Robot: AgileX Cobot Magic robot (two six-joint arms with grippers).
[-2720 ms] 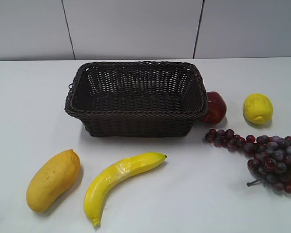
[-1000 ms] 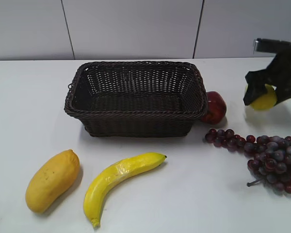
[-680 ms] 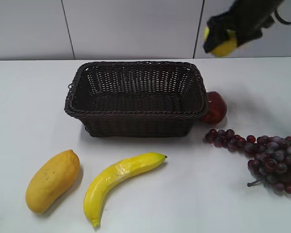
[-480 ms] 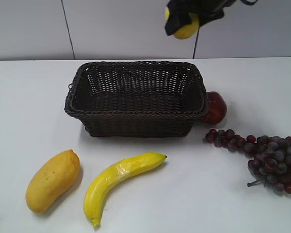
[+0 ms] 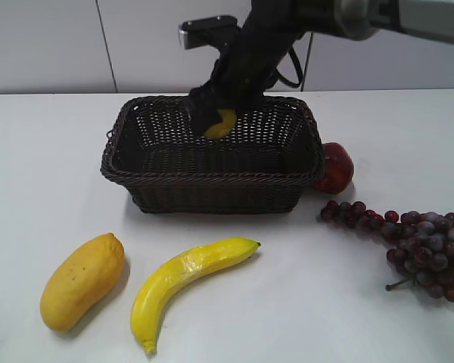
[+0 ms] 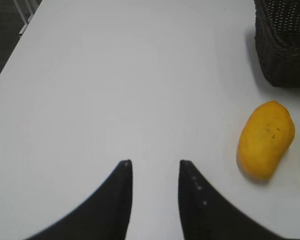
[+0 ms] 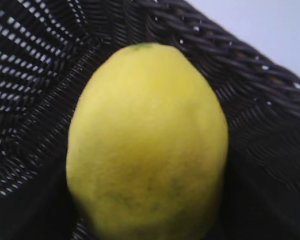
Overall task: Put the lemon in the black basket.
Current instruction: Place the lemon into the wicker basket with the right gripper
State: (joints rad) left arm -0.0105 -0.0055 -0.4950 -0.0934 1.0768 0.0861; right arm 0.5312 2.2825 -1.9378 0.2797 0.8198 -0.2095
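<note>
My right gripper [image 5: 214, 119] is shut on the yellow lemon [image 5: 220, 125] and holds it just inside the far side of the black basket [image 5: 212, 178], above the basket's floor. In the right wrist view the lemon [image 7: 147, 145] fills the middle, with the basket's woven wall [image 7: 35, 60] behind it; the fingers are hidden by the fruit. My left gripper [image 6: 154, 164] is open and empty over bare table, left of the mango. It does not show in the exterior view.
An orange-yellow mango [image 5: 82, 280] and a banana [image 5: 185, 280] lie in front of the basket. A red apple [image 5: 335, 168] touches the basket's right end. A bunch of purple grapes [image 5: 416, 242] lies at the right. The mango also shows in the left wrist view [image 6: 266, 139].
My right arm came in, took the lemon from the table at the right, lifted it, carried it left over the basket and lowered it inside the rim.
</note>
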